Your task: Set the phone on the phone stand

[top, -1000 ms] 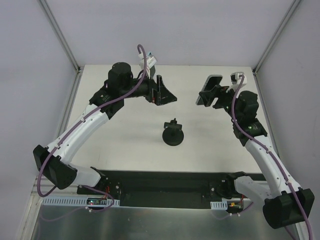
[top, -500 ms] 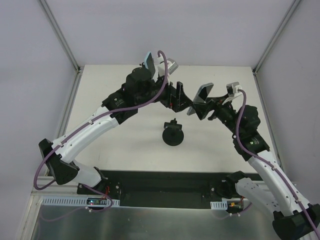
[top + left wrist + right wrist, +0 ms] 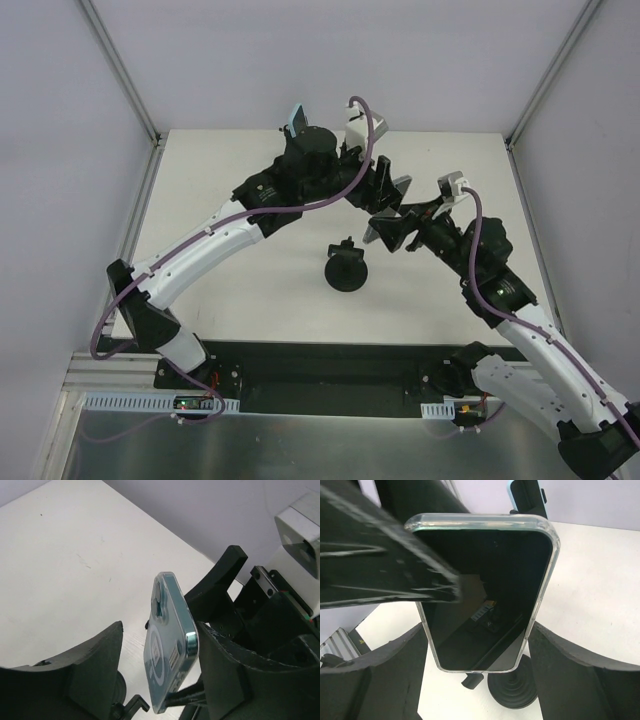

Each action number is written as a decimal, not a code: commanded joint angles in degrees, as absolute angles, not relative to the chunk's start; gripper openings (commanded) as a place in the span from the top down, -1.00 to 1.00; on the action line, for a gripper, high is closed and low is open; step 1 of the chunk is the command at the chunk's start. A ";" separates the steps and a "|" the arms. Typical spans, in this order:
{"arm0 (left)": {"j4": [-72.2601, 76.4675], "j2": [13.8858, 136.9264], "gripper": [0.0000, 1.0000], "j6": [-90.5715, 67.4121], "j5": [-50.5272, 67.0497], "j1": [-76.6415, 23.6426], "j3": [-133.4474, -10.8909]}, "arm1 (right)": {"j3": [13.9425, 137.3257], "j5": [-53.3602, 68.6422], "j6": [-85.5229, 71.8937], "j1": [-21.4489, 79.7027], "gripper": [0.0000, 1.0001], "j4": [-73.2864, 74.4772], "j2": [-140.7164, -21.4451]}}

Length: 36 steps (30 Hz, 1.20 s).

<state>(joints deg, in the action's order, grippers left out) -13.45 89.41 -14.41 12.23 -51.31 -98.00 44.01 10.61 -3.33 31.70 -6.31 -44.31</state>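
- Phone [image 3: 485, 580] hangs in the air over the middle of the bench [image 3: 280, 290], well clear of its surface.
- The right hand [image 3: 477, 627] pinches the phone across its lower end, one finger pressed on each side edge.
- The dark screen faces the right wrist camera, and a clear case rims it. The upper end points away from that hand.
- The left hand [image 3: 159, 627] comes in from the opposite side, fingers spread with the phone between them.
- The left wrist view shows the phone's back, with the camera bump near its top and a ring mark below. One long edge lies at the finger on the right of that view. A gap shows before the finger on the left.
- In the right wrist view, one left finger crosses, blurred, in front of the phone's upper left corner.
- The stand [image 3: 346, 268] sits on the bench, black, with a round base and a small cradle on top. It is below the phone and apart from it and from both hands.
- From above, the two arms meet just behind the stand.
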 commanded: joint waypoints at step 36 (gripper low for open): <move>-10.64 69.17 1.00 -12.74 39.46 -53.26 -91.93 | 49.92 51.59 -15.65 37.62 -0.21 -26.10 -50.36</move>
<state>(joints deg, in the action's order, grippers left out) -16.86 68.40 -8.86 34.83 -52.82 -92.33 49.80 48.58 -10.74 37.36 -14.41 -49.32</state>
